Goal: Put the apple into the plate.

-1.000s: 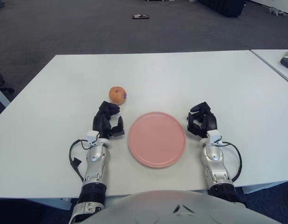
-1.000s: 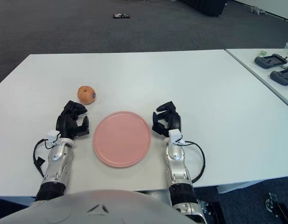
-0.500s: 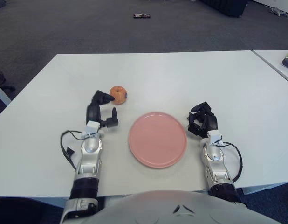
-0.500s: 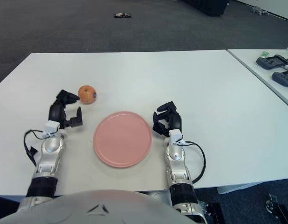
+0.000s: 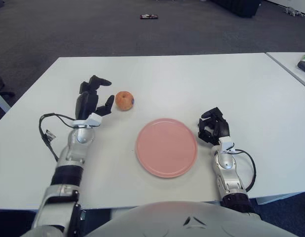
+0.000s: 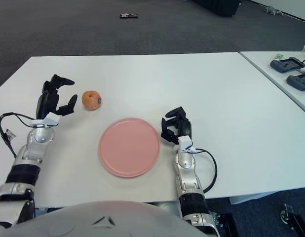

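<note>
The apple (image 5: pixel 124 100) sits on the white table (image 5: pixel 192 79), up and to the left of the pink plate (image 5: pixel 166 147) and clear of its rim, so it is not in the plate. In the left eye view the left hand (image 5: pixel 92 98) is raised just to the left of the apple, wrist toward the robot and forearm slanting up from the lower left; its fingers (image 5: pixel 95 81) are spread apart and hold nothing, with a small gap showing between the thumb and the fruit. The right hand (image 5: pixel 213 128) shows just to the right of the plate, near its upper right edge, its forearm running straight back toward the body and its dark fingers curled loosely inward around nothing. In the right eye view the apple (image 6: pixel 91 99) again lies on the table (image 6: pixel 216 84) above and left of the plate (image 6: pixel 129 146), with the left hand (image 6: pixel 55 99) open beside it on its left, palm turned toward the fruit and not touching it. The right hand (image 6: pixel 175 127) appears beside the plate's right rim, fingers bent in and empty.
</note>
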Motion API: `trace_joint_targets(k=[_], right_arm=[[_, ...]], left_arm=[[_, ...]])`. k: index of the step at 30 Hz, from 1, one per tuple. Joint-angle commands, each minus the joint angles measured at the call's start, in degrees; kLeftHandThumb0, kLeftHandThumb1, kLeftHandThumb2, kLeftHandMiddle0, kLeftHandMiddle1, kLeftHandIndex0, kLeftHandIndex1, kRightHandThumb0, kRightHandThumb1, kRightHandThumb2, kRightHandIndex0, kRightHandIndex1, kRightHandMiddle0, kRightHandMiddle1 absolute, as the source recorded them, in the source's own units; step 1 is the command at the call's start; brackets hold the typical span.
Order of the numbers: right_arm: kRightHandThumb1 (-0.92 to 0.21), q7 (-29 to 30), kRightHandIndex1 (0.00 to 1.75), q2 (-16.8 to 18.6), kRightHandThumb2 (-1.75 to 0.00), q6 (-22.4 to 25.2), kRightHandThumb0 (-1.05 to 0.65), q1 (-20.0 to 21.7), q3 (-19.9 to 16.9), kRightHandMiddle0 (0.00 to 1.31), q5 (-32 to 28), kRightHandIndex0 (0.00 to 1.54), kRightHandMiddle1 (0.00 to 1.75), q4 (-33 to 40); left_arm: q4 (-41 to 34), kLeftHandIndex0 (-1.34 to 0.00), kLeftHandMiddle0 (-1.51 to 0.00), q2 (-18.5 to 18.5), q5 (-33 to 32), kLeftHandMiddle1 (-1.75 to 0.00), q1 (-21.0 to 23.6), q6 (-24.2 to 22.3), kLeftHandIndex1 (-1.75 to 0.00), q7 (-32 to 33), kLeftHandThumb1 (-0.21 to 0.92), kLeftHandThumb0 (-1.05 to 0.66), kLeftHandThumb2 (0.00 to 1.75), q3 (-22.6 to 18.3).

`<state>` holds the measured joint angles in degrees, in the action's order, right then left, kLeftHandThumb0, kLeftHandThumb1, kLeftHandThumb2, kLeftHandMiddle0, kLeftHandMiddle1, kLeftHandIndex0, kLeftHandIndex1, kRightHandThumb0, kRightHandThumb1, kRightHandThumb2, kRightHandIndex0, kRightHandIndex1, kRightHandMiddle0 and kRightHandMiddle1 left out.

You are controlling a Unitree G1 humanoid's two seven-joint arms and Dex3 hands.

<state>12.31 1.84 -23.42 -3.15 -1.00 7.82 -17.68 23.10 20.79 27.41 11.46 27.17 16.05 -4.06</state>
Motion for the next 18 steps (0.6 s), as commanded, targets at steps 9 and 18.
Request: trace_joint_targets(k=[9,18], right_arm=[[-0.58,0.37,1.53,-0.39,-1.0,1.12,-0.4,0.48,-0.14,0.41,0.16,0.56,1.75,-0.98],[-0.58,0.74,1.53,-0.13,-0.99,0.17,-0.4,0.26,-0.19,0.4,0.11,0.55,1.75,-0.94]], left_arm=[[9.41,0.0,0.0,5.29,4.35,-0.28,9.08,0.48,-0.44,0.67,0.37,-0.9,0.94,5.54],[18.04,0.0,0.0,9.42,8.96,-0.03,15.48,0.37,-0.1,-3.44,0.48,-1.02,0.89,12.73]])
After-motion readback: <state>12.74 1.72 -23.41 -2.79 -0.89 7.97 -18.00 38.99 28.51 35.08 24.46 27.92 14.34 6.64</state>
